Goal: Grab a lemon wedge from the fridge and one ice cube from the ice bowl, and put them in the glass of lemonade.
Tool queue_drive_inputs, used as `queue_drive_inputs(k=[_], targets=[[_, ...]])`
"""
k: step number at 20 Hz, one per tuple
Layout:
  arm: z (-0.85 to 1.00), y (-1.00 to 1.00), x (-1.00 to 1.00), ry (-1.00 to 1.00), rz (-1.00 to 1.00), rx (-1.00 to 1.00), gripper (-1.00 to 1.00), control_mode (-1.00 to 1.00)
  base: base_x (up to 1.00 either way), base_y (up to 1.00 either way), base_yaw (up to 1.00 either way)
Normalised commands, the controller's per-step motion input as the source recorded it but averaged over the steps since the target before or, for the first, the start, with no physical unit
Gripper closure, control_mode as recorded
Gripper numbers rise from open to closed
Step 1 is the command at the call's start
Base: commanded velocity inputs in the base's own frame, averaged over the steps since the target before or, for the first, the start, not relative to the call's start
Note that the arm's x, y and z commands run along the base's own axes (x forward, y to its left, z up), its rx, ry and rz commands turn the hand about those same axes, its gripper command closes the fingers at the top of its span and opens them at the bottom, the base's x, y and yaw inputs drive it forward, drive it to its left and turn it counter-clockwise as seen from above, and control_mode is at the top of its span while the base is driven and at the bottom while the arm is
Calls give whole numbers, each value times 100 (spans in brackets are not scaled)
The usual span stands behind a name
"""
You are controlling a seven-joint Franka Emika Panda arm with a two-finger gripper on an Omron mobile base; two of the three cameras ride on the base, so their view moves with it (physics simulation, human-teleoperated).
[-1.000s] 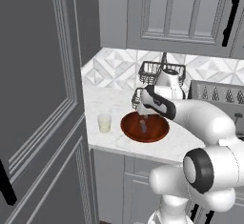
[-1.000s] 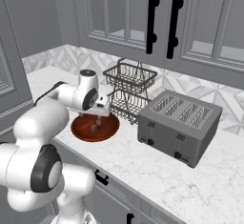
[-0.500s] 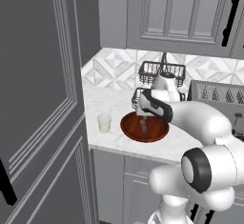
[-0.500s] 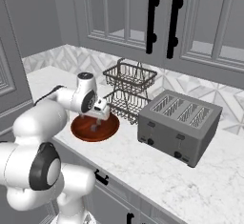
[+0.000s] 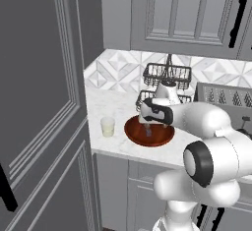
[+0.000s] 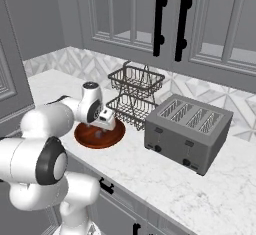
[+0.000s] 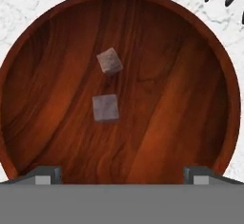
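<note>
The claw (image 7: 122,173) hangs directly above the ice bowl (image 7: 200,75), its tips spread wide apart with nothing between them. Two ice cubes lie apart in the bowl: the nearer ice cube (image 7: 105,107) and a second cube (image 7: 109,61). The glass of lemonade (image 5: 108,126) stands on the marble counter (image 5: 106,107) just left of the bowl, beside the fridge (image 5: 44,102).

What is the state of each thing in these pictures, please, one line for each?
Gripper: jaws open, above the ice bowl, holding nothing.
Ice bowl: upright on the counter, two ice cubes inside.
Ice cubes: lying apart, not touching.
Glass of lemonade: upright, filled, left of the bowl.
Toaster: slots empty.
</note>
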Motion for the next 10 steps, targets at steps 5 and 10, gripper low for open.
queue_drive_inputs(k=[5,10], targets=[[-9,-3,40,-1,0,0,-100,-100,0,0,0],[-6,5,13,3,0,0,-100,-100,0,0,0]])
